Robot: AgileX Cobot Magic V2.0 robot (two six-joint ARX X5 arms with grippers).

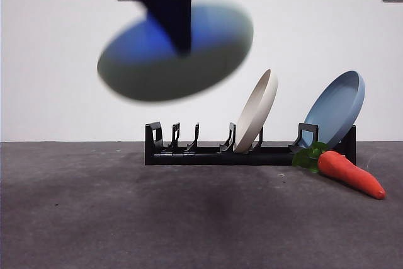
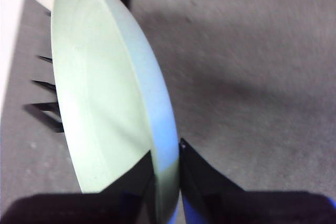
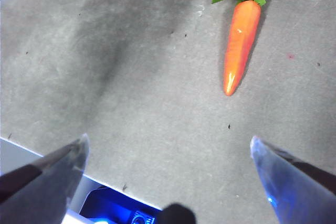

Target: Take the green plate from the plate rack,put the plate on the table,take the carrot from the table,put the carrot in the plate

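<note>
Carrot (image 1: 350, 172) on grey table (image 1: 189, 218); left gripper (image 2: 167, 182) clamps green plate (image 1: 176, 51) aloft; right gripper (image 3: 168, 153) wide.

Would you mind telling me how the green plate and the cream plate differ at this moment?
The green plate is in the air, its rim clamped by the left gripper; the cream plate stands in the plate rack. The green plate is held tilted and looks blurred in the front view; the cream plate leans steeply on edge and is sharp. Both are round, shallow, rimmed plates.

Left end effector (image 2: 167, 182) clamps green plate (image 2: 100, 93) rim
</note>
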